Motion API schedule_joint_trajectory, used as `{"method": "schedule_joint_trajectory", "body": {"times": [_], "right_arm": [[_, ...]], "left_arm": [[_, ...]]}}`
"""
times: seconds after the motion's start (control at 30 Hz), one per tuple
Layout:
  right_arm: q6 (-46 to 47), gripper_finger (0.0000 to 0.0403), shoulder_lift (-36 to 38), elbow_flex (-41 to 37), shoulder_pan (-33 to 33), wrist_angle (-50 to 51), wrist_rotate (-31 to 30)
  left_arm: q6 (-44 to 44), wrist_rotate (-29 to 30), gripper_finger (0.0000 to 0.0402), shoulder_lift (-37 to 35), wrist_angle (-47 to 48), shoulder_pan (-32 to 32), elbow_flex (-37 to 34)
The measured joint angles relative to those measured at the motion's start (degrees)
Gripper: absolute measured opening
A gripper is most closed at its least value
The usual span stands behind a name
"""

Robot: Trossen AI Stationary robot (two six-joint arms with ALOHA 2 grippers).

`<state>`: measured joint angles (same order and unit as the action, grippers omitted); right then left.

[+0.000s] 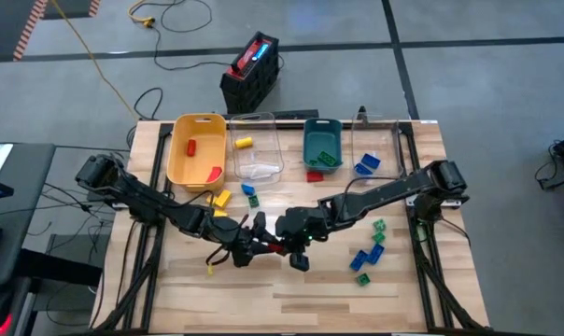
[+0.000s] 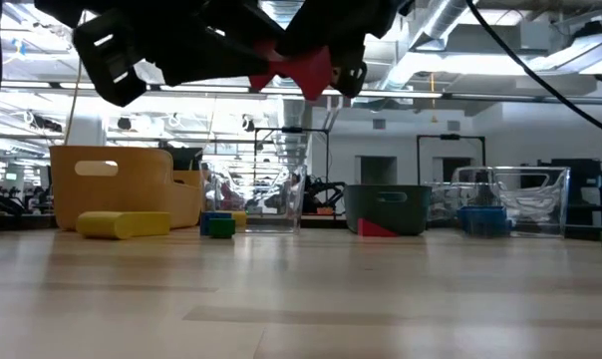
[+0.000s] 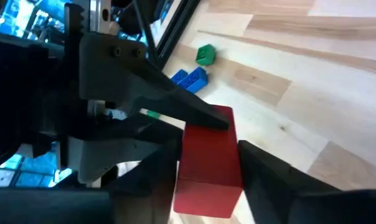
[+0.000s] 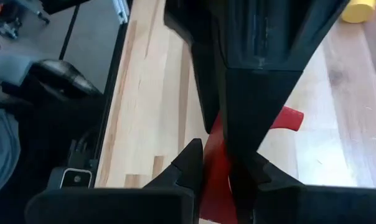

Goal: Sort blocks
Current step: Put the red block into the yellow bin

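Observation:
Above the middle of the table a red block (image 1: 275,247) hangs between my two grippers, which meet tip to tip. My left gripper (image 1: 260,245) reaches in from the table's left and my right gripper (image 1: 289,245) from the right; both are shut on the block. The low view shows the block (image 2: 301,70) high above the wooden top. Loose blocks lie on the table: blue and green ones (image 1: 368,252) at the right, yellow ones (image 1: 221,198) (image 1: 209,269) at the left, and a red one (image 1: 314,175) by the teal bin. My left gripper pinches the red block's two opposite side faces (image 3: 206,180) between its two fingers, at the block's end nearest that arm. It comes from the table's left, slanting slightly down. The block is clear of the table. My right gripper pinches the block's other end (image 4: 216,171) between its two fingers, slanting down from the table's right. One of its fingertips (image 3: 206,115) lies on the block's far edge in the left wrist view. The block hangs clear of the table.
Along the far edge stand a yellow bin (image 1: 196,149) with red pieces, a clear bin (image 1: 256,149) with a yellow block, a teal bin (image 1: 322,145) with green blocks, and a clear bin (image 1: 375,149) with a blue block. The near half of the table has blue and green blocks at the right.

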<state>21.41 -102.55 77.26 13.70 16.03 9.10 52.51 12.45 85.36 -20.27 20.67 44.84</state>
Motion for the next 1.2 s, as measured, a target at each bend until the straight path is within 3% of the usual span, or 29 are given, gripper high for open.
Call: {"method": "schedule_joint_trajectory", "body": {"times": [0.1, 0.23, 0.5, 0.73, 0.87, 1.0, 1.13, 1.2], "right_arm": [[-0.9, 0.0072, 0.0, 0.1, 0.0, -0.2, 0.0], [-1.8, 0.0091, 0.0, 0.1, 0.0, -0.5, 0.1], [-2.4, 0.0175, 0.9, 0.1, 0.0, 0.7, 0.1], [-4.0, 0.0231, 8.4, 0.3, -1.3, 9.9, -2.3], [-3.2, 0.0234, 13.5, 0.3, -1.1, 19.8, -12.5], [1.1, 0.0231, 16.8, 0.2, 0.7, 24.8, -23.8], [6.1, 0.023, 17.1, 0.2, 4.8, 25.6, -32.9], [7.7, 0.023, 17.0, -0.9, 7.3, 24.2, -37.4]], "left_arm": [[0.2, -0.2, 0.0127, 0.0, 0.1, 0.0, 0.0], [1.0, -0.1, 0.0127, 0.0, 0.1, 0.0, 0.0], [-1.0, 0.6, 0.0127, 0.0, 0.7, 0.0, 0.0], [-6.2, 3.2, 0.0127, -0.4, 5.4, 0.0, 0.0], [-14.1, 13.7, 0.0127, -5.2, 12.8, 0.0, 0.0], [-27.7, 27.0, 0.0127, -13.7, 22.3, -0.9, 0.0], [-48.7, 47.2, 0.0127, -23.3, 38.4, -2.9, 0.0], [-61.9, 52.7, 0.0127, -28.4, 48.8, -4.8, 0.0]]}}
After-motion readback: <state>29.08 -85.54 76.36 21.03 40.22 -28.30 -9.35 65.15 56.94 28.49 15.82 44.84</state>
